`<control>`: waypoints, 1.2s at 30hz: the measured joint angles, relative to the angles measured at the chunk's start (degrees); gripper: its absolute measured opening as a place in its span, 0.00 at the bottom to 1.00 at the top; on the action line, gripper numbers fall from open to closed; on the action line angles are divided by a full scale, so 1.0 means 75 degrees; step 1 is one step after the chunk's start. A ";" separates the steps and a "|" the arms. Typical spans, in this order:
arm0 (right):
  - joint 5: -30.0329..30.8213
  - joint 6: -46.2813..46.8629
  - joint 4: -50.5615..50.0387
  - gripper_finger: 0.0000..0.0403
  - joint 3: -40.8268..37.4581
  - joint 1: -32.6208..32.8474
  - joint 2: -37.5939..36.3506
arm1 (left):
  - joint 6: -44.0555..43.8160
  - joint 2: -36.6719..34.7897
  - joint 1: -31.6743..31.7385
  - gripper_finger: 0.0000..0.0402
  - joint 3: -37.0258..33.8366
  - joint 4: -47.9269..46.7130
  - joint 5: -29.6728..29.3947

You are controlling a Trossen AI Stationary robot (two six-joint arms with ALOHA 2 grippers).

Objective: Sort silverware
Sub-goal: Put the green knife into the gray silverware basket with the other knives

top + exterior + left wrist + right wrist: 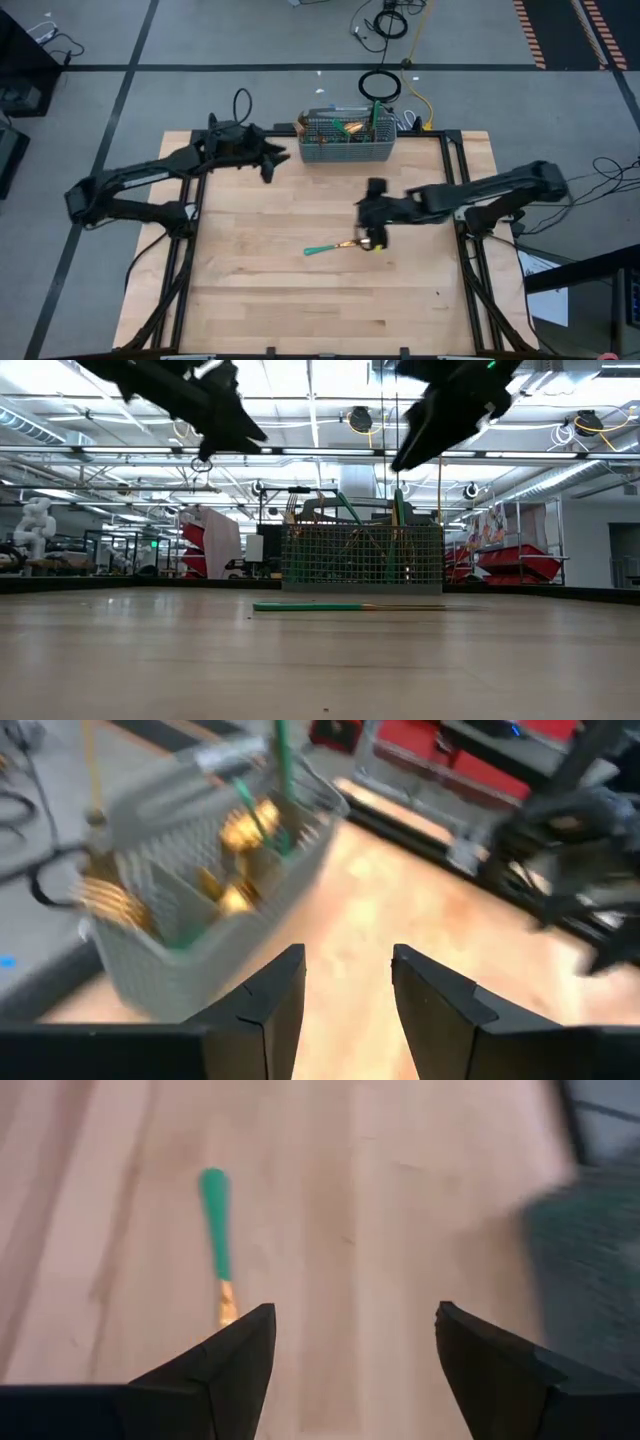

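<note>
One piece of silverware (335,247) with a teal-green handle and gold head lies flat on the wooden table (300,300), near its middle; it shows as a green bar (330,606) in the low view. More silverware (245,830) stands in the grey wire-mesh caddy (347,140) at the far edge. My right gripper (374,238) is open above the lying piece's gold end (226,1308). My left gripper (272,162) is open and empty, in the air left of the caddy (190,890).
Black frame rails (455,180) run along the table's left, right and far sides. Cables (380,85) lie on the floor beyond the caddy. Bare wood stretches across the near half of the table.
</note>
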 joint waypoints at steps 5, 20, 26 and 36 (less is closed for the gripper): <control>-0.1321 -0.0628 0.1083 0.65 0.0000 -0.0406 0.1323 | -0.0290 -0.1051 -0.0601 0.39 -0.0001 -0.1458 -0.0506; -0.2583 -0.2468 -0.0122 0.65 0.2043 -0.0375 0.4080 | -0.1631 -0.1684 -0.2010 0.39 -0.0002 -0.3371 -0.1260; -0.2585 -0.2673 -0.0620 0.65 0.2914 -0.0286 0.5012 | -0.1830 -0.1689 -0.2119 0.39 -0.0004 -0.3908 -0.1492; -0.2348 -0.1880 -0.0924 0.51 0.3015 -0.0239 0.6037 | -0.2020 -0.1691 -0.2120 0.38 -0.0007 -0.4155 -0.1548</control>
